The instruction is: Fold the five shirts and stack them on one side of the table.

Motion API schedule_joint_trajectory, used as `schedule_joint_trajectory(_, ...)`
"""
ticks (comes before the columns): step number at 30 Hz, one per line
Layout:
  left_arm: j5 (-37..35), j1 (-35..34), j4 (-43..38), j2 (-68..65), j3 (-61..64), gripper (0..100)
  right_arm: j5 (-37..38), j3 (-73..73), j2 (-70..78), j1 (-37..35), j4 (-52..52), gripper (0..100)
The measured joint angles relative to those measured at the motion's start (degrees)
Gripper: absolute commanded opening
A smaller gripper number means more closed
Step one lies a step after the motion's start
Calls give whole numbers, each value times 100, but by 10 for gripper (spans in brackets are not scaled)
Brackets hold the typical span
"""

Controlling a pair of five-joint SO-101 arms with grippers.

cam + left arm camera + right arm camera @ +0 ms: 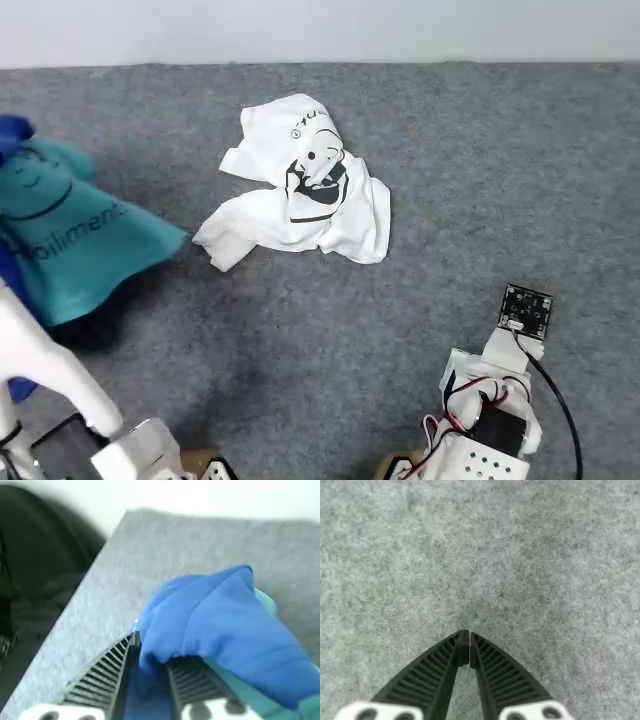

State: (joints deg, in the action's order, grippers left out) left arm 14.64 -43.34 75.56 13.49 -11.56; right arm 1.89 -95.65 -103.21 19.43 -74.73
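The left gripper (150, 655) is pinched nearly closed on a thick bunch of the blue shirt (215, 625). The cloth is wedged between its two black ribbed fingers and bulges up over them in smooth, rounded folds. A teal shirt (262, 600) lies tight against the blue one; whether it is also caught in the grip cannot be told. In the high view the teal shirt (70, 240), printed with dark line art, spreads like a tent at the table's left edge and casts a shadow, with the blue shirt (12, 130) showing at its far corner. The right gripper (469, 647) is closed with its tips touching. It holds nothing and hangs over the table (480, 170), which has a fuzzy grey felt surface. A white shirt (305, 190) with a black print lies crumpled mid-table, well apart from both grippers.
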Motion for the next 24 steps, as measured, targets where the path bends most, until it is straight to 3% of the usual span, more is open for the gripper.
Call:
schedule_joint_trajectory(5, 571, -53, -149, -9, 536, 47, 0, 0, 0, 0, 0, 9)
schedule_joint_trajectory(11, 1354, -53, 0, 9, 642, 276, 0, 0, 0, 0, 0, 9)
schedule_joint_trajectory(18, 1459, -88, 62, 185, 624, 285, 0, 0, 0, 0, 0, 9)
schedule_joint_trajectory(24, 1459, -44, 114, 1143, 589, 283, 0, 0, 0, 0, 0, 9)
